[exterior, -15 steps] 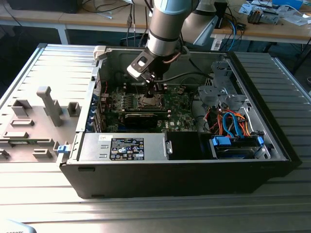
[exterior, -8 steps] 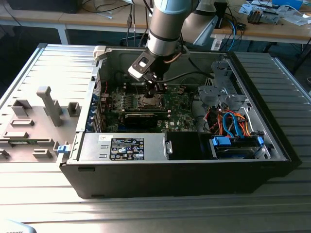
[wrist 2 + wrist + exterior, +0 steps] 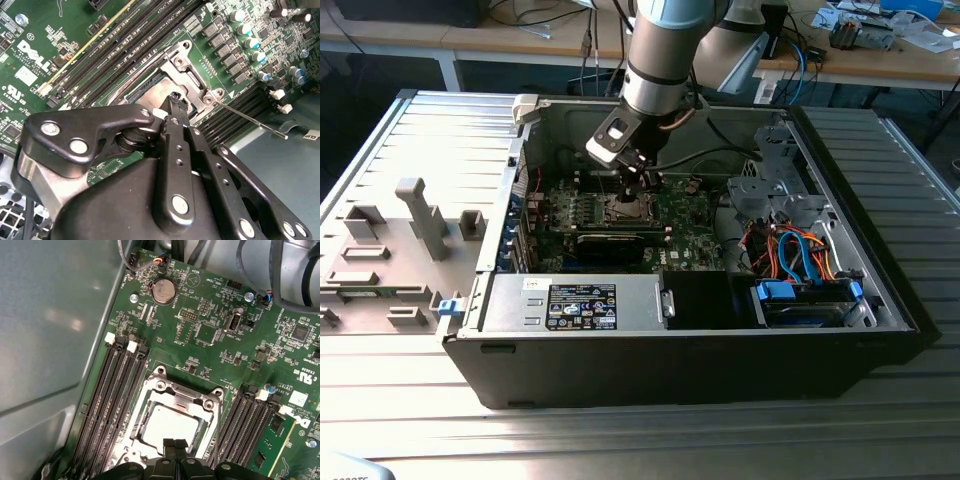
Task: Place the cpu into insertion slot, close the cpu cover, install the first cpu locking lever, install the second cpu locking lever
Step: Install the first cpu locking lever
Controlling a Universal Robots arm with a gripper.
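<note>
First wrist view: my jaws, shut and empty, sit at the cpu cover [image 3: 174, 394] over the cpu [image 3: 170, 423]; closing step, I think; the second wrist view's loose lever [image 3: 250, 119] needs hooking down.

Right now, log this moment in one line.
hand: shut, at cpu cover edge | cpu: seated | cpu cover: down | locking lever: sticking out free

Cpu [image 3: 169, 421] seated in socket, pale metal top showing through the square opening of cpu cover [image 3: 172, 394], which lies flat around it. Gripper [image 3: 175, 443] fingertips together, over cpu's edge. Dark memory slots [image 3: 114, 407] flank socket on green motherboard [image 3: 210, 357]. Coin battery [image 3: 163, 291] farther off; grey case wall [image 3: 50, 340] beside board
</note>
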